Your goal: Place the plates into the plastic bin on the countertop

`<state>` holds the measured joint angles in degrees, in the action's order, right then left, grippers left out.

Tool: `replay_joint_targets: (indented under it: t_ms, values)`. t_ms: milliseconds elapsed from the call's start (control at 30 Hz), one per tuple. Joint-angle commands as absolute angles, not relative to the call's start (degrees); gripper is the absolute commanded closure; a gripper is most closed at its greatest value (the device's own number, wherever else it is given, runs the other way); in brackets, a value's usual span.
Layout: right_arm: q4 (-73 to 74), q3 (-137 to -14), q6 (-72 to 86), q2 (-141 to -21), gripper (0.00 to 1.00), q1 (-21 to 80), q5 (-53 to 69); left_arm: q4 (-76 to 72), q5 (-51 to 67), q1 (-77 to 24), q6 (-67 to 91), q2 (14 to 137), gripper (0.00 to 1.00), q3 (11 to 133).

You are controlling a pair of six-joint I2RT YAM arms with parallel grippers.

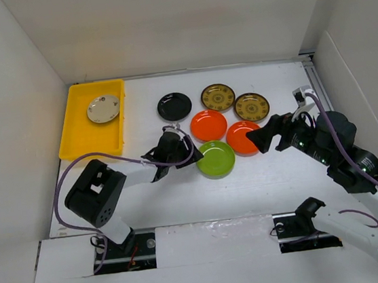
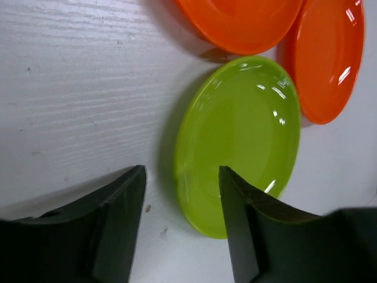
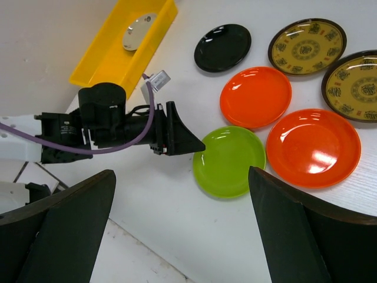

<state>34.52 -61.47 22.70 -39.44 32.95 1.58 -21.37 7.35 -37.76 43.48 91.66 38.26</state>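
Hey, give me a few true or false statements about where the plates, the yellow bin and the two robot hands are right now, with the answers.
1. The yellow bin holds one cream plate. True.
2. The left hand reaches into the yellow bin. False: its fingers straddle the rim of the lime green plate.
3. The right hand is open and holds nothing. True.
4. Both orange plates lie in the yellow bin. False: they lie on the countertop, next to the lime green plate.
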Motion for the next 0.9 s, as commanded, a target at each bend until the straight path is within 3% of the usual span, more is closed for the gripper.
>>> replay_joint_targets:
  t_ms: [0,100,267,400,567,700,867]
  values:
    - [33.84,-63.81,22.94,-38.76,0.00,32.52,2.29,-22.14,8.26,-37.88,43.86,95.35,0.53,37.09]
    - [33.84,-63.28,22.94,-38.76,0.00,32.52,2.29,-23.28,8.88,-37.88,43.86,96.58,0.61,37.71]
    - [33.84,-63.28,22.94,-38.76,0.00,32.52,2.29,-21.36,9.40,-37.88,43.24,96.25,1.00,37.71]
    - [33.84,-63.28,22.94,-38.76,0.00,32.52,2.29,-16.27,7.48,-37.88,42.01,90.19,1.00,38.23]
    - [33.31,-63.28,22.94,-39.29,0.00,32.52,2.29,1.26,-2.18,-36.84,42.63,75.36,1.00,45.34]
    - [32.17,-63.28,22.94,-39.29,0.00,32.52,2.29,8.69,-6.94,-25.63,44.82,69.18,1.00,52.02]
    - [29.19,-62.58,22.94,-41.13,0.00,32.52,4.13,9.40,-4.22,-5.48,48.07,73.81,1.00,59.31]
